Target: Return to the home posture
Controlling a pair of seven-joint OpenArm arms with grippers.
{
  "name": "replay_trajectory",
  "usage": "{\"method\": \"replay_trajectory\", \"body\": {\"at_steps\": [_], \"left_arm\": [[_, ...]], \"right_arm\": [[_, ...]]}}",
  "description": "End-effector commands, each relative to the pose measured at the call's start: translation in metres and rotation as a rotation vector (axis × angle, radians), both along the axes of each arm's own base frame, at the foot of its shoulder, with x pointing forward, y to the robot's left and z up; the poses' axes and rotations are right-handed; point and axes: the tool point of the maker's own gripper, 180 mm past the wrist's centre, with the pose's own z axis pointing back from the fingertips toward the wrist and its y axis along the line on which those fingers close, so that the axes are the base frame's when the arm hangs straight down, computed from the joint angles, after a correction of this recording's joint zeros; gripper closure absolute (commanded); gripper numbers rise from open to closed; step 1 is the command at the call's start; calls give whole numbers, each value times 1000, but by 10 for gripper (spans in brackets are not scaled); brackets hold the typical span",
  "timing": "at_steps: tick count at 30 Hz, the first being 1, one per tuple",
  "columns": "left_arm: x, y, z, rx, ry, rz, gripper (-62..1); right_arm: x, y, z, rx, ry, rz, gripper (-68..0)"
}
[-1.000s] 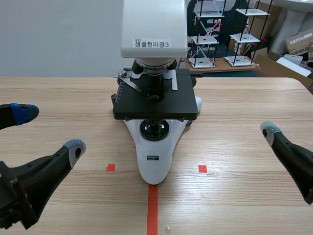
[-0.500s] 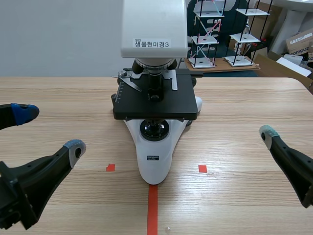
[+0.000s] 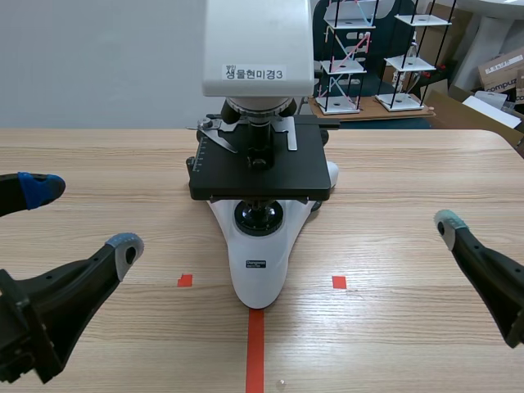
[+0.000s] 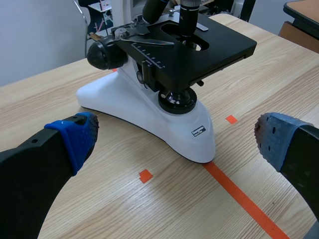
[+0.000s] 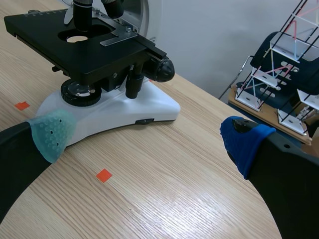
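A white and black microscope (image 3: 260,164) stands at the table's middle, its base (image 3: 258,270) pointing toward me along the orange-red tape line. My left gripper (image 3: 80,217) hangs open to the left of it, holding nothing. In the left wrist view the left gripper (image 4: 174,144) frames the microscope's base (image 4: 164,124) from a distance, without touching it. My right gripper (image 5: 148,137) is open and empty to the right of the microscope (image 5: 99,64). In the scene view only one of its pads (image 3: 449,221) shows.
The wooden table (image 3: 393,180) reaches to a grey wall at the back. Behind its far right corner stand wire-frame models on white shelves (image 3: 409,57) and cardboard boxes (image 3: 499,70). The same models (image 5: 284,74) lie ahead of the right gripper.
The right arm's visible finger has drawn back slightly toward the near edge, then held still. The left arm and the microscope have not moved.
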Motion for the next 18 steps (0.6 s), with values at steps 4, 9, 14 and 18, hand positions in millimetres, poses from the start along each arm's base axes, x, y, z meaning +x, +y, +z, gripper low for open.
{"method": "replay_trajectory", "body": {"at_steps": [4,9,14,18], "left_arm": [[2,-3,12,-24,-34,-3,-623],[2,-3,12,-26,-36,-3,-623],[2,-3,17,-42,-57,-3,-623],[2,-3,17,-41,-57,-2,-623]], "right_arm": [[4,1,10,15,-38,4,-646],[4,1,10,15,-38,4,-646],[4,1,10,15,-38,3,-646],[4,0,10,13,-40,1,-646]]}}
